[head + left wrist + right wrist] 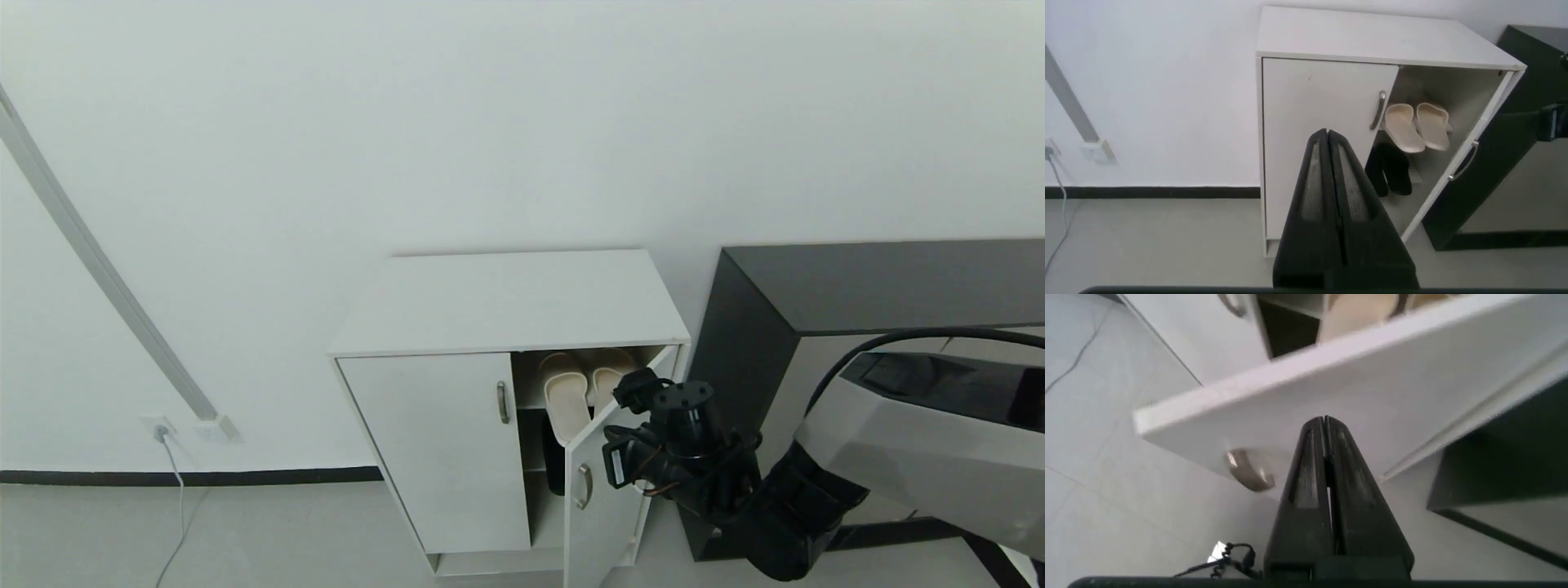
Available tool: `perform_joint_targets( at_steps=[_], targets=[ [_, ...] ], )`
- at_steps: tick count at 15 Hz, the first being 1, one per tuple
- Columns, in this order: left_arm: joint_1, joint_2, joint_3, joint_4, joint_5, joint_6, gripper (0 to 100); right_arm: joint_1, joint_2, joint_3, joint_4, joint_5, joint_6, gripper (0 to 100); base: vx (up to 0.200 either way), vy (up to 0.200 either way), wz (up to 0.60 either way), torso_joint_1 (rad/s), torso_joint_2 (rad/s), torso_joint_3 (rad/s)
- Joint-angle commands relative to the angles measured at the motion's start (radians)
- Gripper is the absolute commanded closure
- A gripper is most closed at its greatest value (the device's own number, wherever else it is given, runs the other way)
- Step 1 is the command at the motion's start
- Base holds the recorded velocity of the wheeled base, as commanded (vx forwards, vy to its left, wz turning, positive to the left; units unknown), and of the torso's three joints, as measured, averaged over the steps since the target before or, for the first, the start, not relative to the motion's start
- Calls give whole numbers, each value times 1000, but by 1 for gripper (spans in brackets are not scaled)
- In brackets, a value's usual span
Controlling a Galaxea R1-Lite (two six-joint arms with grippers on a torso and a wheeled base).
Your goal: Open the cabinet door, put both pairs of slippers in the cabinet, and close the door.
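You see the white cabinet (506, 302) by the wall, its left door shut and its right door (604, 498) part way open. Inside, the cream slippers (567, 392) lie side by side on the top shelf, and the black slippers (1390, 170) are on the shelf below. Your right hand (1325, 422) is pinched tight on nothing, right by the open door's front, and your left hand (1328, 135) is pinched tight and empty too, out in front of the cabinet.

I could read no text, number, brand or sign anywhere in my views. One small white sticker (618, 470) sat on the wrist of my right arm (739, 486), but its print was too small for me to make out.
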Motion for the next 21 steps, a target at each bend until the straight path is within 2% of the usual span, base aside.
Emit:
perform_joint_targets(
  at_steps=[1,19,21],
  targets=[
    [0,0,0,0,-1,0,100,-9,66,-61,2,-1,-1,100,0,0,0,0,0,0],
    [0,0,0,-2,-1,-2,100,-107,282,-584,238,-9,-2,100,0,0,0,0,0,0],
    [0,0,0,0,-1,-2,100,-113,294,-611,254,-11,-2,100,0,0,0,0,0,0]
  ],
)
